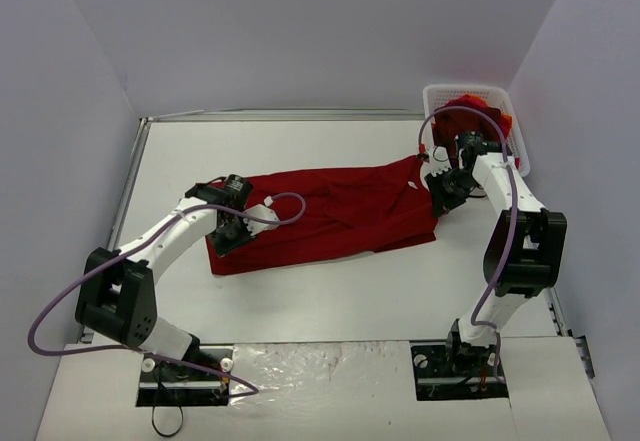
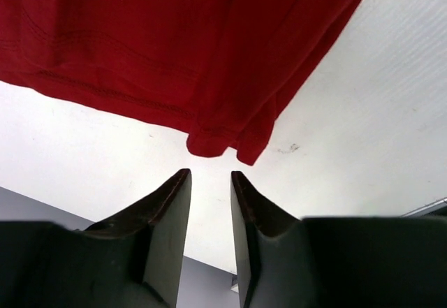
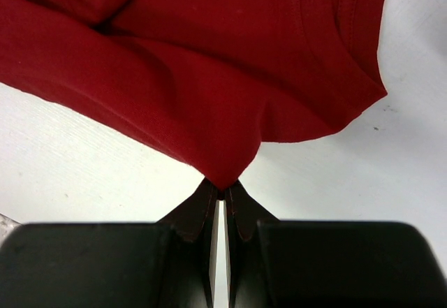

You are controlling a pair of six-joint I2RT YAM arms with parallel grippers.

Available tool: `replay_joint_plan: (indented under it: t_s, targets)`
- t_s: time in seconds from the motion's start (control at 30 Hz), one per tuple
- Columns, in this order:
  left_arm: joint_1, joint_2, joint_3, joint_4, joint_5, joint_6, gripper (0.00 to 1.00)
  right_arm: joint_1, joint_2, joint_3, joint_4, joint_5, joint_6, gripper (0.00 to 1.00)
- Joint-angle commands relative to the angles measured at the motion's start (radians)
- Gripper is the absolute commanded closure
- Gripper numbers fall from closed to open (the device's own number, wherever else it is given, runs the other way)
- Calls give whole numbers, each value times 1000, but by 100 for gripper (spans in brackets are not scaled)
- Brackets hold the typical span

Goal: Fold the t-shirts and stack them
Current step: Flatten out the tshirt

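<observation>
Right claw (image 3: 220, 191) pinching t-shirt (image 3: 209, 77) edge — clear only from wrist

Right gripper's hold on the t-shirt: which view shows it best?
Right wrist: the right gripper pinches a fold of the t-shirt at its fingertips, in close-up. Top external shows that gripper at the t-shirt's right edge, contact unclear. Left wrist shows only another corner of the t-shirt.

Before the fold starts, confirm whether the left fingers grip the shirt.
No: the left fingers stand open, and the shirt lies just beyond their tips.
</observation>
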Motion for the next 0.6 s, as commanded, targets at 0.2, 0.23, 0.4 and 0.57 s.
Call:
replay_joint_plan:
  t_s: [0.2, 0.23, 0.4, 0.57]
  targets:
    - [-5, -44, -46, -31, 2, 24, 62, 8, 15, -24, -3, 2, 10, 100]
    - [-5, -41, -49, -27, -2, 26, 61, 8, 15, -26, -2, 1, 10, 100]
    - [-3, -7, -52, -1, -5, 30, 63, 11, 17, -44, 9, 3, 12, 100]
    - [-2, 22, -49, 28, -16, 35, 63, 13, 20, -61, 16, 6, 12, 100]
